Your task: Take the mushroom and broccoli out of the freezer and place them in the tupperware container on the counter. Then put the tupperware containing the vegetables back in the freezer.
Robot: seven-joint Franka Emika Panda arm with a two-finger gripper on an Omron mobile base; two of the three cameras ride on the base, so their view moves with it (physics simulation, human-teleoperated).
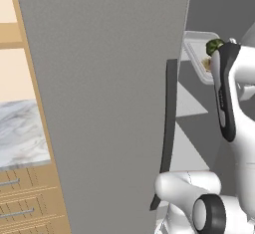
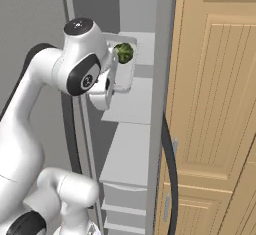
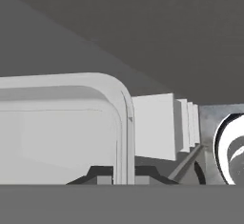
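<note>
Gripping the tupperware container's point(image 3: 71, 123) rim, the gripper point(image 3: 125, 178) has its fingers closed on it inside the open freezer point(image 2: 132, 144), with the broccoli point(image 2: 124, 53) in the container.

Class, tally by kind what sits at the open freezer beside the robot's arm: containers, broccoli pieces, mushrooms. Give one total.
tupperware container: 1
broccoli: 1
mushroom: 1
Total: 3
</note>
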